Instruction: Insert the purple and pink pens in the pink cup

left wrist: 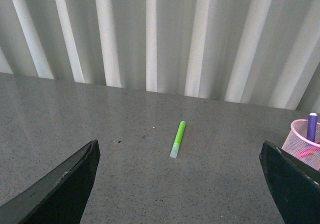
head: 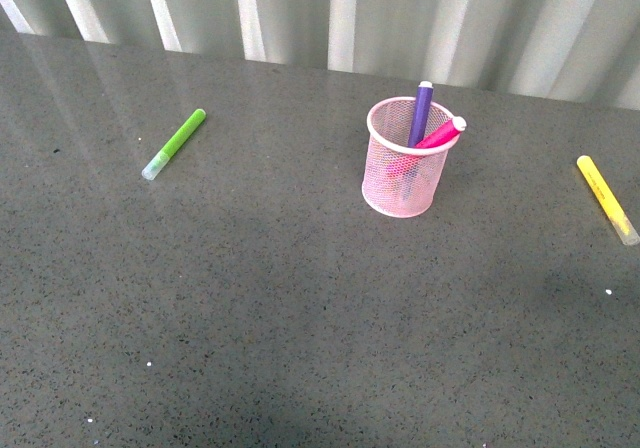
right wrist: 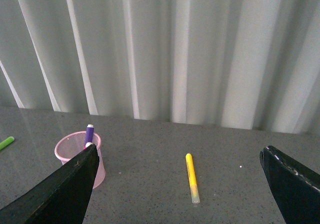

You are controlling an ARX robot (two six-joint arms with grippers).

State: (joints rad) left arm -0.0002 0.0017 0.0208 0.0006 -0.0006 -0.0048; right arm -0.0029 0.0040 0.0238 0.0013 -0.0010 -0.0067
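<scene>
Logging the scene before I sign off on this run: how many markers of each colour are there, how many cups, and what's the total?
Purple pen: 1, in the cup
Pink pen: 1, in the cup
Green marker: 1, on the table
Yellow marker: 1, on the table
Pink cup: 1
Total: 5 things, 4 markers and 1 cup

lime-green marker (head: 174, 144) lying far left, yellow marker (head: 607, 199) far right, grey speckled table (head: 250, 318)
</scene>
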